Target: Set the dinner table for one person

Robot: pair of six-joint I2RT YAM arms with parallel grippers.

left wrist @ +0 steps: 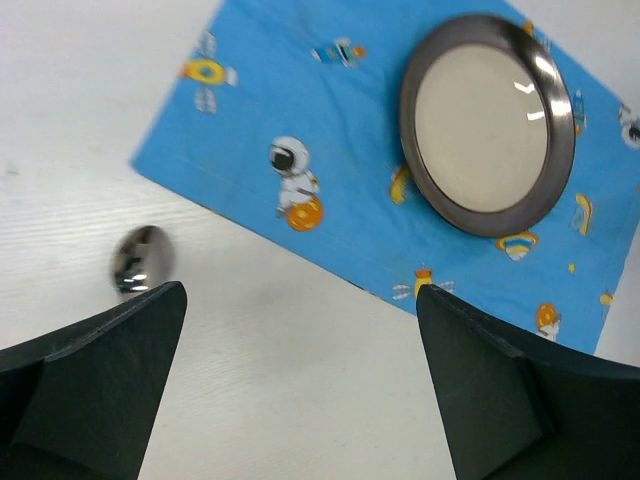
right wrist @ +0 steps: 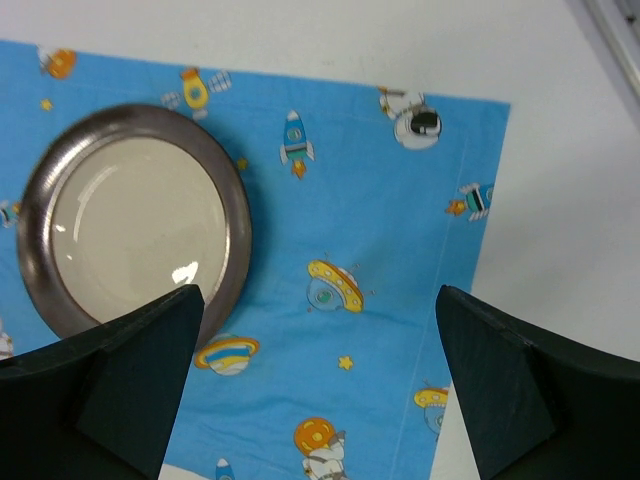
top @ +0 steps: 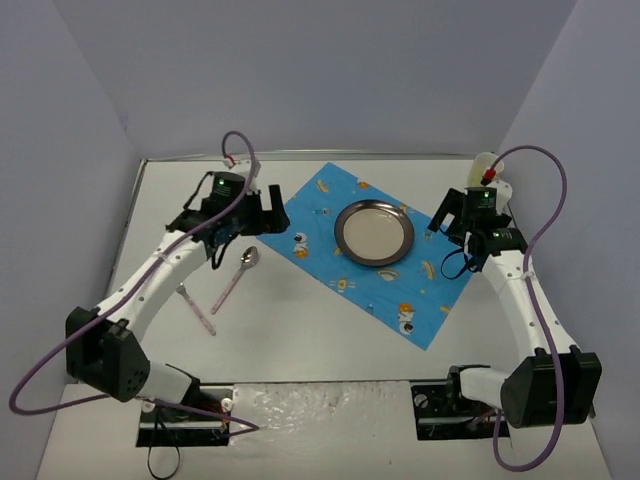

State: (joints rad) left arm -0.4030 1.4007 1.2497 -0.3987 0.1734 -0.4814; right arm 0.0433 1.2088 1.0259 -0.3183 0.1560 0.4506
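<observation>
The white dinner table [top: 300, 340] carries a blue astronaut-print cloth [top: 330, 205] laid at an angle, with a round metal plate [top: 374, 232] on it. A spoon [top: 236, 278] with a pink handle lies on the bare table left of the cloth; its bowl shows in the left wrist view [left wrist: 140, 260]. My left gripper [top: 268, 214] is open and empty, hovering above the table at the cloth's left edge [left wrist: 300, 292]. My right gripper [top: 446, 213] is open and empty above the cloth's right part [right wrist: 320, 292], beside the plate [right wrist: 135, 235].
A second pink-handled utensil [top: 197, 309] lies left of the spoon. A cream-coloured object [top: 487, 165] stands at the back right behind my right gripper. Grey walls close in the table on three sides. The arm bases sit at the near edge.
</observation>
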